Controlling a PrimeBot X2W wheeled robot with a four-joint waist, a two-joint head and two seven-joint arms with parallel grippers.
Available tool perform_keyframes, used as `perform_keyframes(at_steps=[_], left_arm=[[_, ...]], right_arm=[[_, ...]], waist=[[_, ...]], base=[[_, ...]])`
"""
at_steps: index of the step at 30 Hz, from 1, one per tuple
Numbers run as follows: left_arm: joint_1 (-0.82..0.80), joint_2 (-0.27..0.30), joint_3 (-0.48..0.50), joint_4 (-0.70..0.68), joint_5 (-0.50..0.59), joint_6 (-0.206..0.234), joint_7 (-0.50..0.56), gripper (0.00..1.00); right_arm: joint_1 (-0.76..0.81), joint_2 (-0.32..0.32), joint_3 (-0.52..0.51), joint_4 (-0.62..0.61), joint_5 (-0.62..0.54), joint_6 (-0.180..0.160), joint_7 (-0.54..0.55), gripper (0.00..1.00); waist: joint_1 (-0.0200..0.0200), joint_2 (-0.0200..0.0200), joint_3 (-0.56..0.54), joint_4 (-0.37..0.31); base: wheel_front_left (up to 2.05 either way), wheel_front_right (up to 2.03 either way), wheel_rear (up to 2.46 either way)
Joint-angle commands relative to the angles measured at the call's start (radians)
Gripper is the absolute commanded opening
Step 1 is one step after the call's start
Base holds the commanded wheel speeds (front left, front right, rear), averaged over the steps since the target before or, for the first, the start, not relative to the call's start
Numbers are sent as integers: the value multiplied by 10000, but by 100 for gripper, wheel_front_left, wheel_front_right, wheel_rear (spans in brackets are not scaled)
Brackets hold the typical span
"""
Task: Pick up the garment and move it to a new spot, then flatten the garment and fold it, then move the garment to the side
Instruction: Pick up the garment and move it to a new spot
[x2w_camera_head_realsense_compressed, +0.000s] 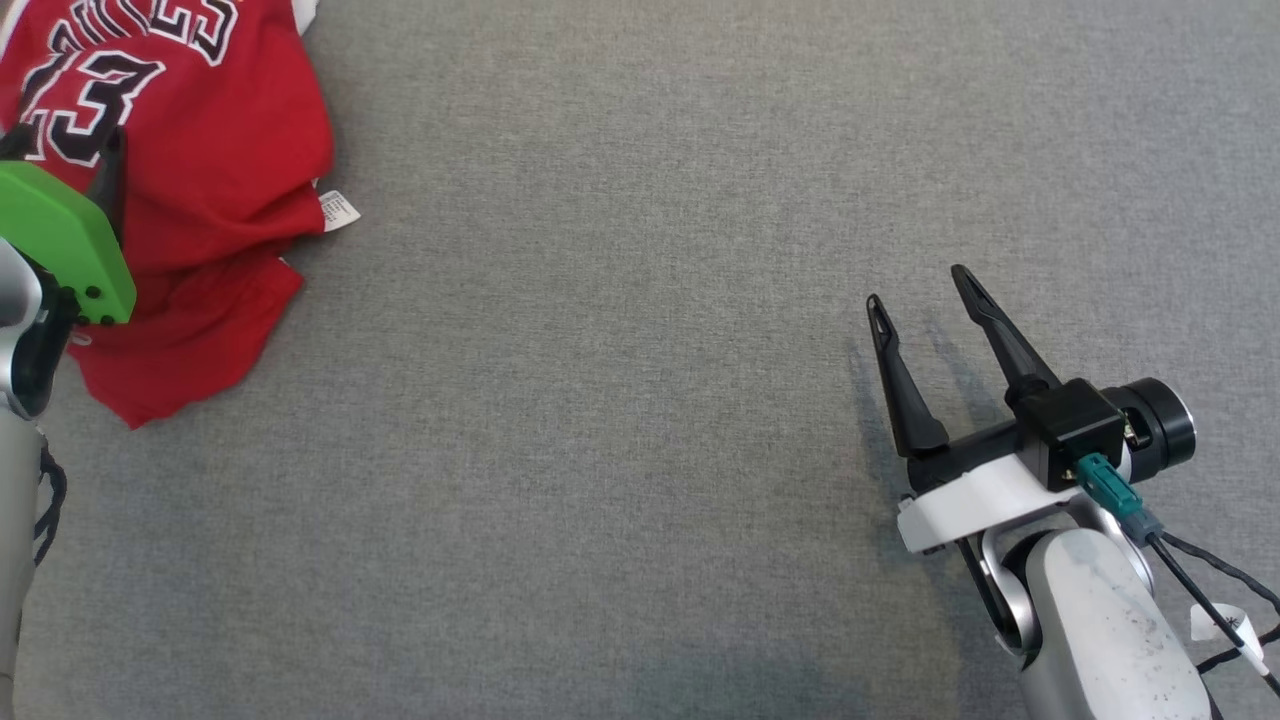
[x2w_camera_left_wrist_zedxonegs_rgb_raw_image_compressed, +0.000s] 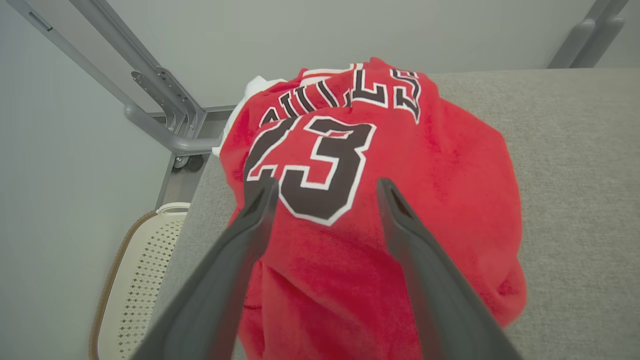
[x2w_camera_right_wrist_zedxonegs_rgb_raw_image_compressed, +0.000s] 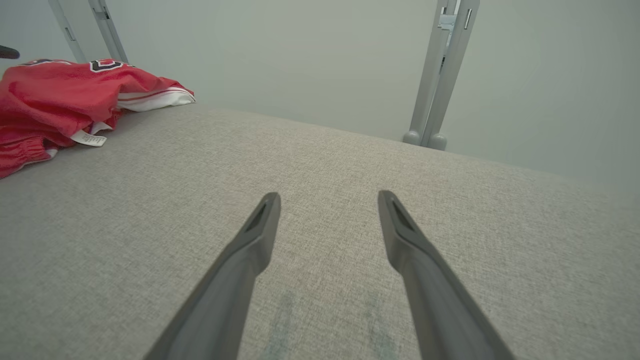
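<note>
The garment (x2w_camera_head_realsense_compressed: 210, 150) is a red jersey with a black and white number, crumpled in a heap at the table's far left corner. In the left wrist view the garment (x2w_camera_left_wrist_zedxonegs_rgb_raw_image_compressed: 440, 165) lies just under my left gripper (x2w_camera_left_wrist_zedxonegs_rgb_raw_image_compressed: 325, 187), which hangs open above the number with nothing between its fingers. In the head view the left gripper (x2w_camera_head_realsense_compressed: 65, 150) is mostly hidden behind its green wrist cover. My right gripper (x2w_camera_head_realsense_compressed: 920, 285) stands open over bare table at the right, far from the garment (x2w_camera_right_wrist_zedxonegs_rgb_raw_image_compressed: 55, 100). The same right gripper (x2w_camera_right_wrist_zedxonegs_rgb_raw_image_compressed: 327, 200) holds nothing.
The grey fabric table (x2w_camera_head_realsense_compressed: 620, 400) spreads wide between the two arms. A white care label (x2w_camera_head_realsense_compressed: 338, 210) sticks out of the garment. Off the table's left edge stands a cream perforated basket (x2w_camera_left_wrist_zedxonegs_rgb_raw_image_compressed: 135, 285). Grey metal frame legs (x2w_camera_right_wrist_zedxonegs_rgb_raw_image_compressed: 440, 75) rise behind the table.
</note>
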Motion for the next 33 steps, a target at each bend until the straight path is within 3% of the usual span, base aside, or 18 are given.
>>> perform_keyframes(at_steps=[1, 12, 13, 14, 15, 33], left_arm=[[-139, 152, -13, 110, -94, -16, 22, 100], [-251, 386, -73, 1360, -527, -16, 278, 100], [-277, 405, -80, 1429, -547, -16, 273, 60], [-295, 427, -90, 1496, -569, -17, 253, 35], [-303, 451, -107, 1542, -580, -17, 193, 2], [-853, 893, -812, 1242, -152, -20, -1153, 0]], right_arm=[[-144, -34, -3, -65, -37, 1, -16, 100], [-405, -34, 115, -229, -7, 1, -71, 100], [-409, -34, 119, -248, 0, 1, -69, 100], [-408, -34, 112, -263, 6, 1, -73, 100], [-403, -34, 110, -270, 14, 1, -70, 100], [-23, -34, -4, 313, 521, 1, -384, 100]], waist=[[-1, 39, 346, -286], [-1, 39, 622, -531], [-1, 39, 618, -556], [-1, 39, 612, -578], [-1, 39, 600, -597], [-1, 39, -1065, -687]], base=[[0, 0, 0], [0, 0, 0], [0, 0, 0], [0, 0, 0], [0, 0, 0], [0, 0, 0]])
